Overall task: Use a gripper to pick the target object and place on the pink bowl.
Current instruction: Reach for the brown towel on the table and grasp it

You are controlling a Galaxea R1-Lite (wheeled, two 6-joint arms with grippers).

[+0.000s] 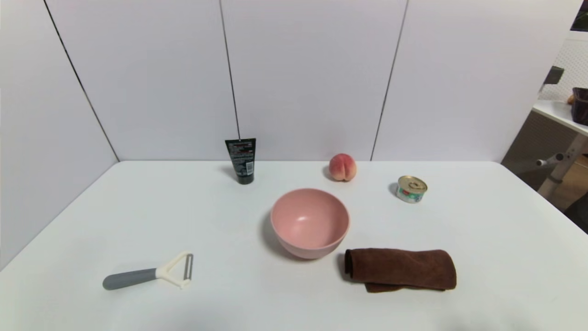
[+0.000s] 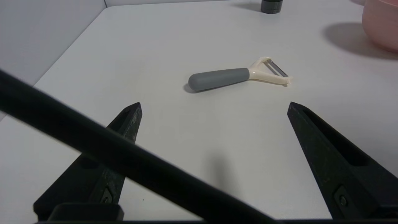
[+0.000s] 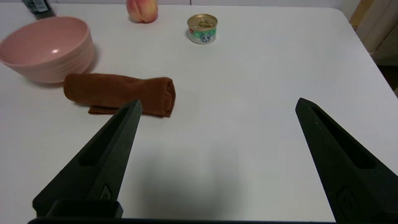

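Cloth (image 1: 400, 269): brown, rolled, lying on the table (image 1: 220, 303), to the right of the bowl (image 1: 310, 223) and just beside it. Loose flap along its near edge. Bare surface between cloth and the table's near and right edges. Can (image 1: 411, 189) beyond it, well apart. Right tool (image 3: 219, 99) above the table, released, fingers wide, nothing between. Left tool (image 2: 214, 102) also spread, empty, nearer the peeler (image 1: 149, 272).

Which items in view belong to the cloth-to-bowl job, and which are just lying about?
Job:
- brown cloth
- pink bowl
- right gripper, open near the cloth; likely picker

Lying about:
- peeler
- black tube
- peach
- tin can
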